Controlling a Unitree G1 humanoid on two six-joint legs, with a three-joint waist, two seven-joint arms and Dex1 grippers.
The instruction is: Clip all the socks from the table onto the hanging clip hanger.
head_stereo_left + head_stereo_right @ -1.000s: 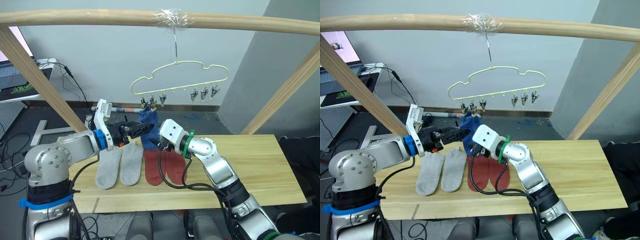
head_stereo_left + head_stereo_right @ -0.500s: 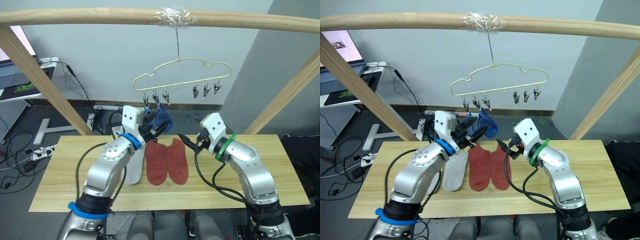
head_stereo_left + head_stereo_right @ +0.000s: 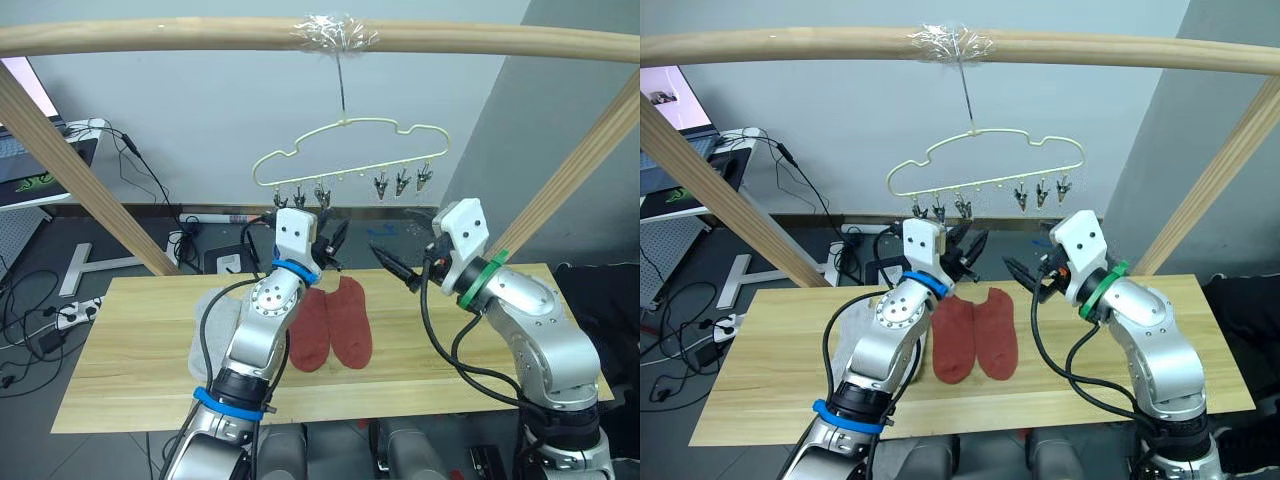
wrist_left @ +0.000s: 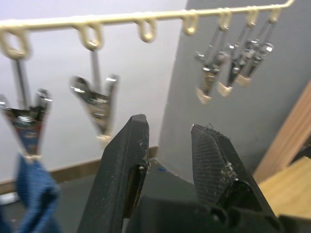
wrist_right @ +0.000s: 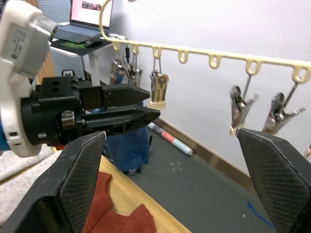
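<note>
- Pale yellow-green wire makes the clip hanger (image 3: 345,150); you see its long axis running left to right under the wooden pole (image 3: 320,36), with the hook pointing up and the clips pointing down.
- On the desk (image 3: 420,345) you see two rust red socks (image 3: 333,325) side by side, their long axis running from you toward the far edge. Beside them on the left lie the light grey socks (image 3: 205,335), partly hidden by the left arm.
- Your left tool (image 4: 170,145) is raised just under the clips, its fingers slightly apart and holding nothing.
- Your right tool (image 3: 392,265) is raised to the right of the left one and points at it; its fingers are wide apart, also empty.
- From the wrist cameras you can see a blue sock (image 4: 31,194) hanging from one clip near the left end; from the head camera the left arm mostly covers it.
</note>
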